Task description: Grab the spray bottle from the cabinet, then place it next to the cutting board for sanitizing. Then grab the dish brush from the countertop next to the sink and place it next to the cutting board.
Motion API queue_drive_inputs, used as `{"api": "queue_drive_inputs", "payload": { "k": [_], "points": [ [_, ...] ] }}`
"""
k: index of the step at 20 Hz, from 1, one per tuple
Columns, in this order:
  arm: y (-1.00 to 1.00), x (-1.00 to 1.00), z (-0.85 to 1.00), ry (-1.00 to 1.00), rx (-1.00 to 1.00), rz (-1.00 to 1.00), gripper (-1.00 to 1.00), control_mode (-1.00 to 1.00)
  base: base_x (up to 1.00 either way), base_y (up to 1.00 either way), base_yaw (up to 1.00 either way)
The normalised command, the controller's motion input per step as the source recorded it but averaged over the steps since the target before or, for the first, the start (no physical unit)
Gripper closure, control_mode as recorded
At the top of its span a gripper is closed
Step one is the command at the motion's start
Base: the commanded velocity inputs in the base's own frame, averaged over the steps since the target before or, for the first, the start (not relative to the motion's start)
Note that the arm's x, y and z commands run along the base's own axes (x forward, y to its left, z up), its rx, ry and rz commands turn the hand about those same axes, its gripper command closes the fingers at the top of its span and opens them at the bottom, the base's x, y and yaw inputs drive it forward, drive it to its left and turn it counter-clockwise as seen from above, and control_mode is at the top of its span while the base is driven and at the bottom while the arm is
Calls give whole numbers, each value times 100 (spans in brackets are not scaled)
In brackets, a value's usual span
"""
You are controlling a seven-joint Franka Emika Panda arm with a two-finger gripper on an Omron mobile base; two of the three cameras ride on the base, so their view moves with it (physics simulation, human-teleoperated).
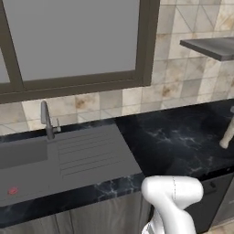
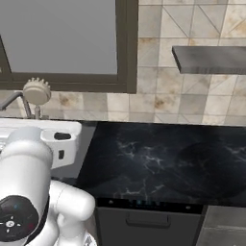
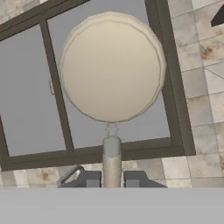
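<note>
My gripper (image 3: 111,182) is shut on the thin handle of the dish brush (image 3: 111,65), whose round cream head faces the hand camera in front of the window. From the right base view the brush head (image 2: 37,91) stands upright above my hand, over the left end of the black marble countertop (image 2: 158,158). A pale off-white shape, probably the brush in my gripper, leans in front of the right edge of the countertop (image 1: 178,137), cut by the frame. The grey shelf board of the cabinet (image 1: 212,47) juts out at upper right. The cutting board is out of view.
The grey sink (image 1: 27,155) with its ridged drainboard and slim faucet (image 1: 46,119) lies to the left; a small red item (image 1: 13,190) sits in the basin. A dark-framed window (image 1: 73,41) fills the wall behind. A dark appliance front (image 2: 149,221) sits under the counter.
</note>
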Motion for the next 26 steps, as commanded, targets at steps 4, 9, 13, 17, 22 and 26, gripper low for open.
{"api": "queue_drive_inputs", "payload": {
  "k": [4,9,13,17,22,26],
  "points": [
    [0,0,0,0,0,0,100,100,-72,65,4],
    [0,0,0,0,0,0,100,100,-79,86,16],
    [0,0,0,0,0,0,100,100,-14,98,63],
    [0,0,0,0,0,0,100,100,0,46,88],
    [0,0,0,0,0,0,100,100,0,3,100],
    [0,0,0,0,0,0,100,100,0,0,100]
  ]
}}
